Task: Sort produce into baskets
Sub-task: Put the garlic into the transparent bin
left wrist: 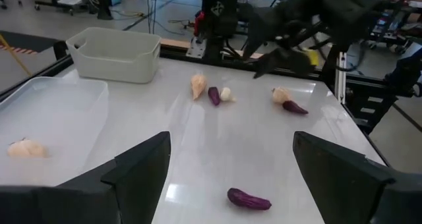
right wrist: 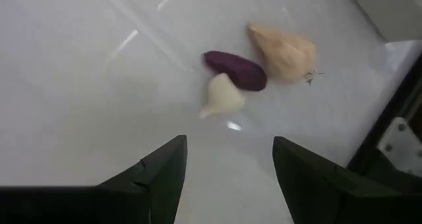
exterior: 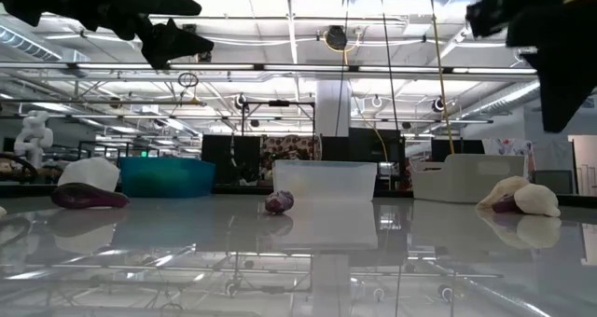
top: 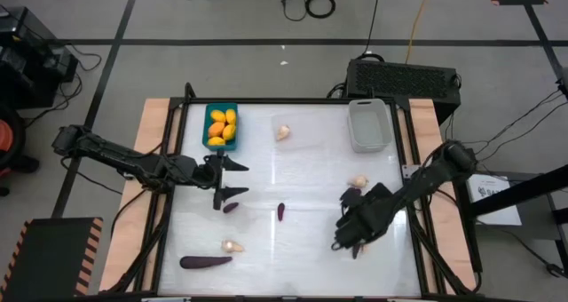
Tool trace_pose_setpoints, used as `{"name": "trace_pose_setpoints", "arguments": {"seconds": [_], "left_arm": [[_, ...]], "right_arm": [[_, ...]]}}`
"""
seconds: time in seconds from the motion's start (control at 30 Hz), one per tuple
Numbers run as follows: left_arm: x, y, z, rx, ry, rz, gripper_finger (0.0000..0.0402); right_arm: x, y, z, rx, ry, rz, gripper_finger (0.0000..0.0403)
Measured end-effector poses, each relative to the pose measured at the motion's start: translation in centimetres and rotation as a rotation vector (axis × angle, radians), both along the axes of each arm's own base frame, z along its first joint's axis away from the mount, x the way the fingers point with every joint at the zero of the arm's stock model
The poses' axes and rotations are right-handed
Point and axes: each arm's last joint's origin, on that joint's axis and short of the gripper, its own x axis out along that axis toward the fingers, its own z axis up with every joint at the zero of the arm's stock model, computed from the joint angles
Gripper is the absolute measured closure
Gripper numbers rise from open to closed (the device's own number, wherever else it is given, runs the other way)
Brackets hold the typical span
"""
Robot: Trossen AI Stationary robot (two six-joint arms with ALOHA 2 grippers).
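Observation:
The teal basket (top: 220,126) holds several yellow-orange ovals. The clear tray (left wrist: 59,109) holds one pale bulb (top: 283,132). The white-grey bin (top: 368,124) stands at the far right. My left gripper (top: 229,179) is open and empty above the table's left half, with a small purple piece (top: 231,207) just nearside of it. My right gripper (top: 349,235) is open and empty above the right half. In its wrist view a tan bulb (right wrist: 283,51), a purple piece (right wrist: 235,69) and a cream bulb (right wrist: 223,95) lie together on the table beyond the fingers.
Another purple piece (top: 280,211) lies mid-table. A bulb (top: 232,246) and the long eggplant (top: 205,261) lie near the front left. A further bulb (left wrist: 281,94) and purple piece (left wrist: 294,107) lie under my right arm. A black box (top: 404,78) stands beyond the table's far edge.

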Motion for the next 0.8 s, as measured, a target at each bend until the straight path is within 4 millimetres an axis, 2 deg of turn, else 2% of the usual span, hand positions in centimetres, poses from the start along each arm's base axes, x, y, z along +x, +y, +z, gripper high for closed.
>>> {"name": "trace_pose_setpoints", "arguments": {"seconds": [0.2, 0.33, 0.5, 0.8], "left_arm": [[0.0, 0.0, 0.0, 0.001, 0.002, 0.0, 0.0077], [0.0, 0.1, -0.1, 0.03, 0.005, 0.014, 0.0077], [0.0, 0.1, -0.1, 0.034, 0.006, 0.024, 0.0077], [0.0, 0.1, -0.1, 0.033, 0.007, 0.025, 0.0077]], "right_arm": [[-2.4, -3.5, -2.1, 0.054, -0.088, -0.066, 0.0186], [-3.5, -4.9, -3.8, 0.088, -0.15, -0.092, 0.0186], [-3.7, -5.1, -5.3, 0.136, -0.222, -0.066, 0.0186], [-3.6, -5.1, -6.2, 0.131, -0.268, -0.067, 0.0186]]}}
